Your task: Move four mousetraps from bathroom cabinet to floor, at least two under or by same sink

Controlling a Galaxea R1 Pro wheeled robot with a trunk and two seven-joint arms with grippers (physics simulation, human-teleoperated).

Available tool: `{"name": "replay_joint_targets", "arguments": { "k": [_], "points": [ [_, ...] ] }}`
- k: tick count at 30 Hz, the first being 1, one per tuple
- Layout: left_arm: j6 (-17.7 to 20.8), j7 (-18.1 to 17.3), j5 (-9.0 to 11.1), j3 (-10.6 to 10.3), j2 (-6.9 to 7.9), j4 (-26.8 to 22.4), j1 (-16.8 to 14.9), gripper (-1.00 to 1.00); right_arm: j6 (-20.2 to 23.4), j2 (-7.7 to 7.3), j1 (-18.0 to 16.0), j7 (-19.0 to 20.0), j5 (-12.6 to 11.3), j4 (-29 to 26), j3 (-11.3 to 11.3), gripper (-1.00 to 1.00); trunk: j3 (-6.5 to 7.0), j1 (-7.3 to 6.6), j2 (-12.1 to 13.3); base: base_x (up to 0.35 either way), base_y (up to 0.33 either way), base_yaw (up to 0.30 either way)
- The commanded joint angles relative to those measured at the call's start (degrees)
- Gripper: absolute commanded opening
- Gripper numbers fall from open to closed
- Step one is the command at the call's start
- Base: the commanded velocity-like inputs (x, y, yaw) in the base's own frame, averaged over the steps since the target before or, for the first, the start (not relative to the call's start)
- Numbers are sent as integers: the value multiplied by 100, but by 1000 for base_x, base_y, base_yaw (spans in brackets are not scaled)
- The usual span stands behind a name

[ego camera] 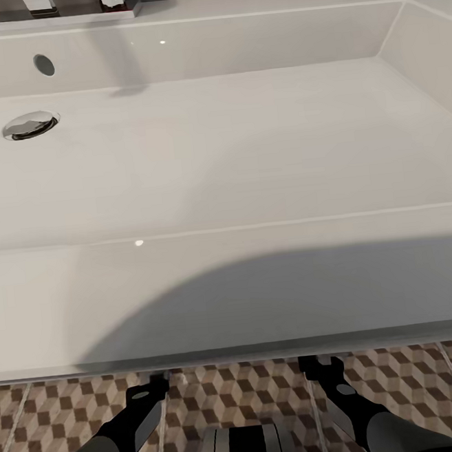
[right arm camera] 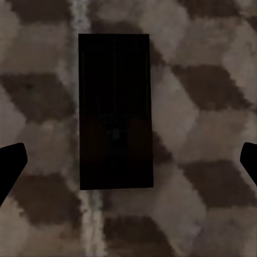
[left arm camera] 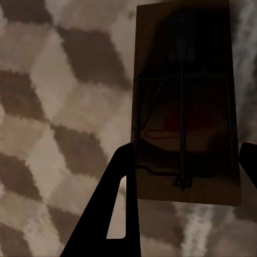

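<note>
- Head view: a wide, shallow white sink (ego camera: 219, 157) with smooth glossy walls takes up most of the frame; a round chrome drain (ego camera: 30, 125) sits at upper left, with a small round overflow hole (ego camera: 44, 64) above it.
- Chrome tap bases (ego camera: 46, 5) stand on the back ledge at the top left edge.
- A grey shadow lies across the sink's front rim at lower centre.
- Below the rim, a strip of floor (ego camera: 269, 388) shows matte tiles in a brown, beige and white cube pattern with pale grout.
- Two dark arms reach up from the bottom edge; the left claw (ego camera: 153, 384) and right claw (ego camera: 319, 365) end at the sink's front edge, tips partly hidden.
- Left wrist view: a flat rectangular brown wooden mousetrap (left arm camera: 184, 107) with a dark wire spring and bar sits between the black fingers (left arm camera: 115, 209) of the left claw; whether they touch it I cannot tell.
- Right wrist view: a second trap (right arm camera: 115, 112), a dark shadowed rectangle, lies flat on the tiles across a grout line, the right claw's fingertips (right arm camera: 10, 160) spread wide and clear of it.
</note>
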Motion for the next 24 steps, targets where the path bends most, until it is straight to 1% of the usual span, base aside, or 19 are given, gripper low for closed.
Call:
{"name": "replay_joint_targets", "arguments": {
  "k": [1, 17, 24],
  "points": [
    [36, 43, 38, -45, 5, -11, 0, -100, -20, 1, -3, -17, -42, 5, 29, 100, -3, -1, -1, 0, 0, 0],
    [37, 43, -8, -45, -15, -6, 0, -100, -20, 1, -3, -17, -42, 5, 29, 100, -3, -1, -1, 0, 0, 0],
    [38, 41, -26, -57, -75, -22, 0, -100, -20, 9, -3, -19, -42, 5, 29, 100, -3, -1, -1, 0, 0, 0]
  ]
}}
